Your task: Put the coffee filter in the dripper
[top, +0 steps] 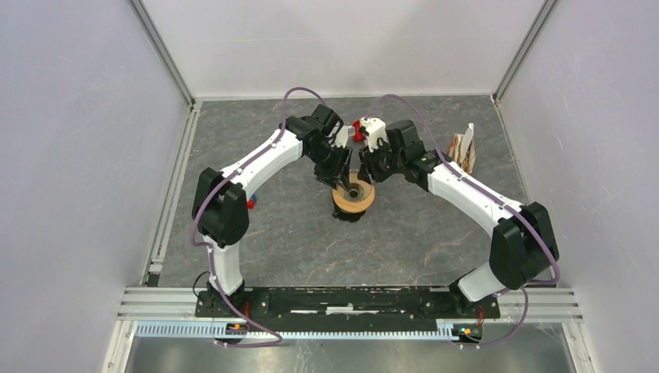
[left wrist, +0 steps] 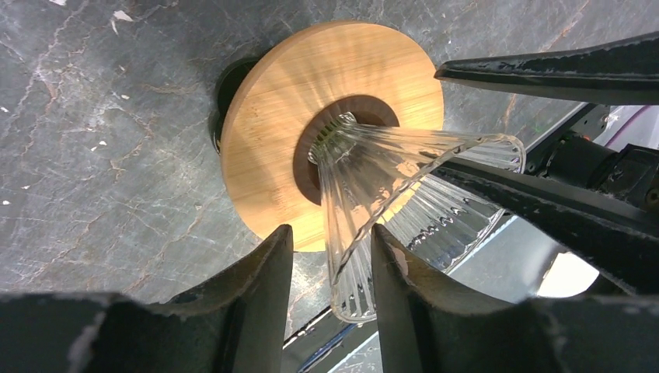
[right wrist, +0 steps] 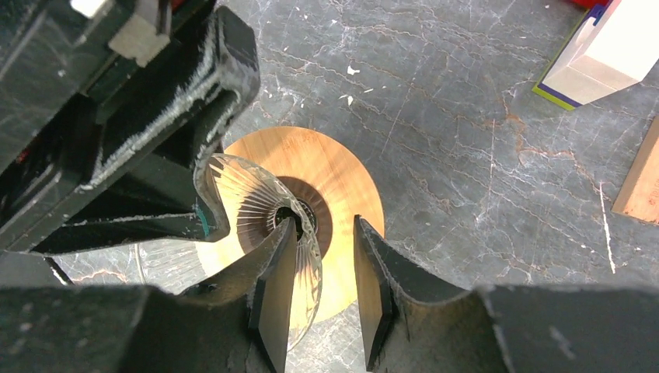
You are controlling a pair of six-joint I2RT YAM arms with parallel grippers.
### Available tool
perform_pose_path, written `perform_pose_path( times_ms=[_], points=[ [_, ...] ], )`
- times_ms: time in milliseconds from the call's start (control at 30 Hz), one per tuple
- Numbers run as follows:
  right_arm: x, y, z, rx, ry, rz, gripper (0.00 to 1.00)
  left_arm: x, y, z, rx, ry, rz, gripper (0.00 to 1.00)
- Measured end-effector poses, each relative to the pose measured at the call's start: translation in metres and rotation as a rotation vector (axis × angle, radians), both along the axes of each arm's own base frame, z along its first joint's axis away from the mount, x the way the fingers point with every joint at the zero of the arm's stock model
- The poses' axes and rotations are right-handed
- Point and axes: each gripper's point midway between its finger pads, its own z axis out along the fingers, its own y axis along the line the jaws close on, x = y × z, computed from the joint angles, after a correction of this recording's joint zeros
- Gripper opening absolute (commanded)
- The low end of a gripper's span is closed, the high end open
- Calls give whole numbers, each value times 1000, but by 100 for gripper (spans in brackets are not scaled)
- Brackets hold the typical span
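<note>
The dripper stood on the table at the centre of the top view, with both arms meeting over it. Its tan collar lay flat around the neck. The ribbed glass funnel flared up from the collar toward the wrist cameras.

The left gripper was released. Its fingers were parted at the bottom of the left wrist view, astride the funnel's rim, with a gap showing beside the glass.

The right gripper was also released. Its fingers were parted at the bottom centre of the right wrist view, and the opposite side of the rim ran between them, close against one finger. Neither gripper clamped the glass.

The filter could not be identified with certainty in any view, and the funnel showed only clear glass. A brown-and-white fanned object stood at the right of the top view, near the wall; what it was could not be told.

Red and white blocks lay just above the grippers in the top view. A white block occupied the upper right of the right wrist view.
</note>
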Motion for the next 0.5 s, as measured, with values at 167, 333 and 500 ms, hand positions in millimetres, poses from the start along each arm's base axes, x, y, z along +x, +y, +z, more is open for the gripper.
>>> perform_pose_path(
  times_ms=[167, 333, 500],
  points=[
    [2, -3, 1, -1, 1, -7, 35, 4, 3, 2, -4, -4, 12, 46],
    [2, -4, 0, -1, 8, -10, 26, 5, 4, 7, -12, -15, 15, 34],
    [1, -3, -1, 7, 17, -2, 18, 5, 4, 13, -23, -25, 14, 29]
  ],
)
